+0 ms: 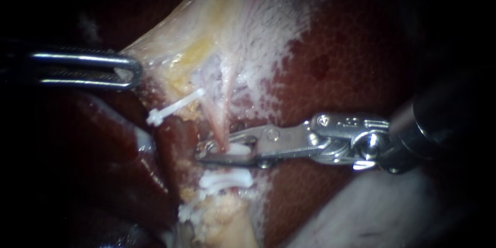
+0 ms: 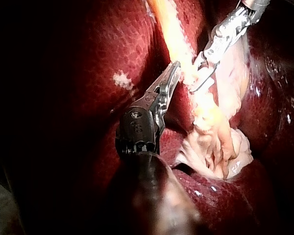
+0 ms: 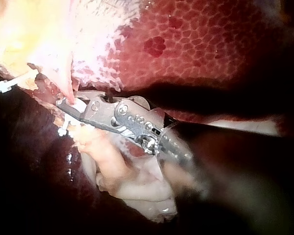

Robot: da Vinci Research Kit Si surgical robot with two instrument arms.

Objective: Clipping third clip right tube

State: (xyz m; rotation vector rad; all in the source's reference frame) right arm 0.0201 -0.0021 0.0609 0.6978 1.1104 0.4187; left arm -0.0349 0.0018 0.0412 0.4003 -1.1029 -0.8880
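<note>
A thin pink tube runs down from the pale tissue over the liver. My right instrument comes in from the right, and its jaws straddle this tube with a white clip held between them. In the right wrist view the same jaws hold the clip against the tube. Just below them a white clip sits closed on the tube. My left instrument is shut on the edge of the pale yellowish tissue, and its jaws pinch the same strip in the left wrist view.
Another white clip lies across a tube to the left, with more white clip material lower down. Pale folded gallbladder tissue lies ahead of my left instrument. Dark liver lobes surround the field.
</note>
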